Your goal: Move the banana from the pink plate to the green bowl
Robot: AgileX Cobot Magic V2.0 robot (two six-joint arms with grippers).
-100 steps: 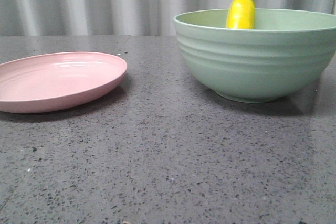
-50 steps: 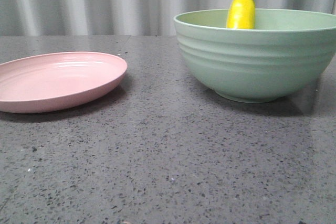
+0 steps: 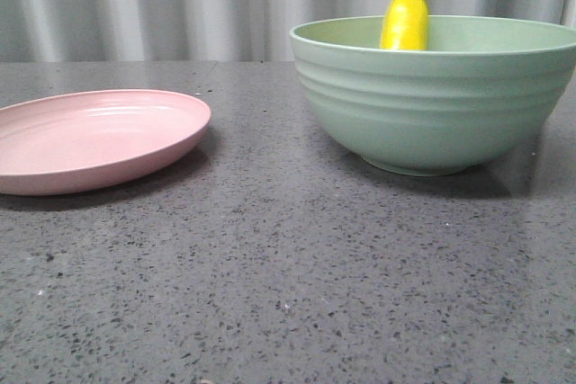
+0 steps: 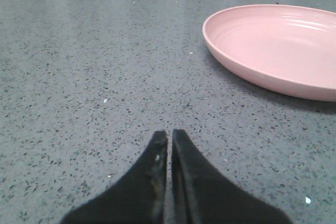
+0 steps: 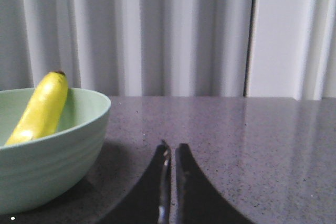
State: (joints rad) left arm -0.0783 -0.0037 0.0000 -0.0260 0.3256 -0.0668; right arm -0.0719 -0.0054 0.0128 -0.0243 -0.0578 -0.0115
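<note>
The banana leans inside the green bowl at the right of the front view, its dark tip above the rim. It also shows in the right wrist view, resting against the bowl's inner wall. The pink plate lies empty at the left, and also shows in the left wrist view. My left gripper is shut and empty, low over the table, apart from the plate. My right gripper is shut and empty, beside the bowl. Neither gripper shows in the front view.
The table is a dark grey speckled stone top. A pale pleated curtain hangs along its far edge, also in the right wrist view.
The bowl, banana and plate sit slightly further left in the front view than before; the whole scene has shifted together. Nothing else differs.
</note>
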